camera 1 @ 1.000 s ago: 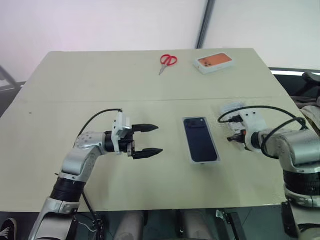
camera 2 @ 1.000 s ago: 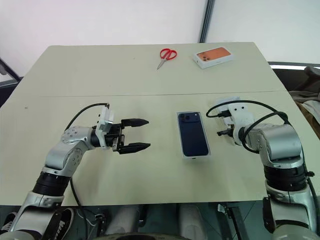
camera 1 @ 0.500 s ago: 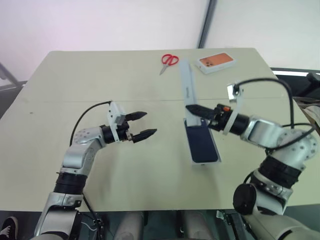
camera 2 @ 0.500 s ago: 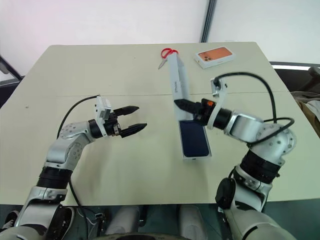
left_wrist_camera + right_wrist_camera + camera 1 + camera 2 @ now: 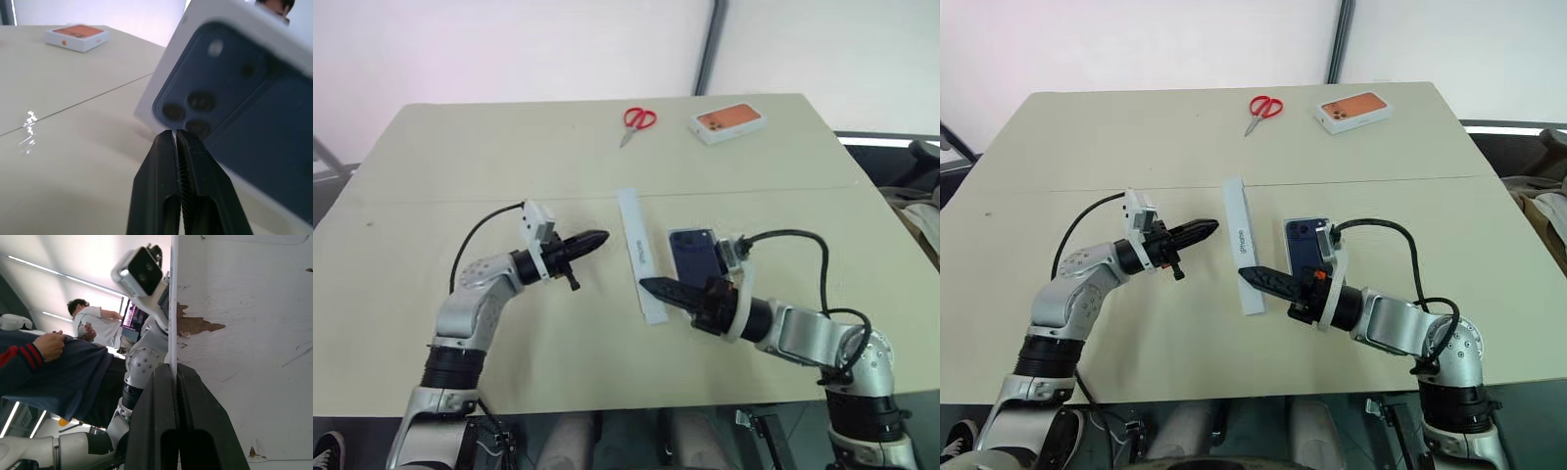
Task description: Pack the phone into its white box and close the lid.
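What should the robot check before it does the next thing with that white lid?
1. Right gripper shut on the lid: ok.
2. Lid lying flat, ready to go on: not ok, it stands on its long edge.
3. Phone in sight, just past the lid: ok.
4. Phone sitting properly in the white box: cannot tell, the right gripper covers part of it.
5. Left gripper shut and holding nothing: ok.
6. Scissors and orange-picture box far from the work: ok.

The lid [image 5: 1243,257] carries grey side lettering (seemingly "iPhone", too small to be sure).
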Available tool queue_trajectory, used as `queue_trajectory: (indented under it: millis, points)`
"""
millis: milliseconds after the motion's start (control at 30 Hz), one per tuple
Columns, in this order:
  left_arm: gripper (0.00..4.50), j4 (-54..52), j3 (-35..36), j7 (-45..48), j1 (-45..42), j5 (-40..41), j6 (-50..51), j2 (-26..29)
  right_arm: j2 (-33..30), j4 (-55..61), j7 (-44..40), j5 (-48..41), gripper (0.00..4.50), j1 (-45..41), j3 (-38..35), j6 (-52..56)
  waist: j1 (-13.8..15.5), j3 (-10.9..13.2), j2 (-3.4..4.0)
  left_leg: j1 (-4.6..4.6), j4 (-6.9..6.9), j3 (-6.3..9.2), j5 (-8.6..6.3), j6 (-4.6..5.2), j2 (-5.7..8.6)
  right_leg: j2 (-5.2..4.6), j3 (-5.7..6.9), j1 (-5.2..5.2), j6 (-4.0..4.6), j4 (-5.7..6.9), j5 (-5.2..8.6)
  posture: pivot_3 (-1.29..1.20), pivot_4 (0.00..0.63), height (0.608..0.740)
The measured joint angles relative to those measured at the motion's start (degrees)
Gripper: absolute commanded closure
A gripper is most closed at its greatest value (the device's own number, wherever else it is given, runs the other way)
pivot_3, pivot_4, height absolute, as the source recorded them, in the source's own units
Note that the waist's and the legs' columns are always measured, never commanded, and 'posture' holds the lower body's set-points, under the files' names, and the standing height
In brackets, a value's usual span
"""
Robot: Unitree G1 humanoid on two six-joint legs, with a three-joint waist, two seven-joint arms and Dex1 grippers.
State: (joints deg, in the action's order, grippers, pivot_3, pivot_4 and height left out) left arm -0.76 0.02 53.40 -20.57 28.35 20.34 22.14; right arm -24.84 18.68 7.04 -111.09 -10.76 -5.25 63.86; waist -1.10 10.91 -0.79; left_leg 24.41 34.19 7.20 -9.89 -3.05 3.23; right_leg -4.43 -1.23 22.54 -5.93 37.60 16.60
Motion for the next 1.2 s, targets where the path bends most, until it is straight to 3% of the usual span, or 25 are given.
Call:
queue_trajectory:
  millis: [200,367,467,700,867,1067,1200]
  points:
    - [4.46,-2.69,-4.42,0.93,2.81,-0.76,0.05,-1.41,-1.35,-4.36,1.82,-0.12,4.5,-1.51,0.99,-2.66,0.4,0.0,0.0,0.02,-0.01,0.01,0.0,0.0,0.0,-0.08,0.0,0.0,0.21,-0.05,0.1,0.0,0.15,0.74]
    - [4.46,1.65,-7.43,0.67,2.32,-2.85,-1.02,-5.37,-3.5,-6.52,1.58,-0.46,4.5,-2.01,1.78,-2.91,0.43,0.0,0.0,0.05,-0.01,-0.03,-0.01,0.01,0.02,-0.08,0.0,-0.02,0.2,-0.17,0.09,0.0,0.15,0.74]
    - [4.5,3.62,-7.98,0.29,1.05,-4.07,-2.01,-6.92,-3.54,-6.93,1.23,-0.47,3.47,-2.03,1.81,-2.82,0.42,-0.01,0.0,0.05,-0.02,-0.02,-0.01,0.01,0.01,-0.06,0.01,-0.02,0.19,-0.17,0.09,0.0,0.15,0.74]
    - [4.5,7.53,-8.98,-0.61,-1.11,-5.43,-3.78,-11.08,-9.52,-7.78,-0.99,0.98,0.08,-2.99,1.22,-2.79,0.46,0.0,0.01,0.08,0.0,-0.1,-0.01,0.04,0.06,-0.06,0.0,-0.03,0.05,-0.21,0.01,0.0,0.15,0.74]
    - [4.5,7.48,-9.73,-0.89,-1.7,-5.56,-4.24,-11.96,-22.88,-6.88,-12.81,10.94,0.08,-5.99,-4.56,-0.5,0.59,-0.01,-0.02,0.07,-0.01,-0.27,-0.05,0.11,0.02,-0.01,0.12,-0.11,0.03,-0.34,0.01,0.0,0.15,0.74]
    - [4.5,7.46,-9.77,-0.94,-2.57,-5.22,-3.7,-12.71,-22.25,-5.7,-16.99,12.65,0.08,-3.2,-3.83,0.5,0.41,-0.01,-0.03,0.09,-0.02,-0.35,-0.12,0.23,-0.02,-0.01,0.06,-0.08,-0.05,-0.37,-0.03,0.0,0.15,0.74]
    - [4.5,4.6,-9.43,-1.16,-2.03,-4.03,-2.19,-11.98,-20.36,-4.97,-17.89,18.27,0.08,-3.66,-2.42,-0.6,0.51,0.0,-0.03,0.08,0.04,-0.39,-0.12,0.23,0.01,-0.04,0.01,-0.09,-0.04,-0.36,-0.02,0.0,0.15,0.74]
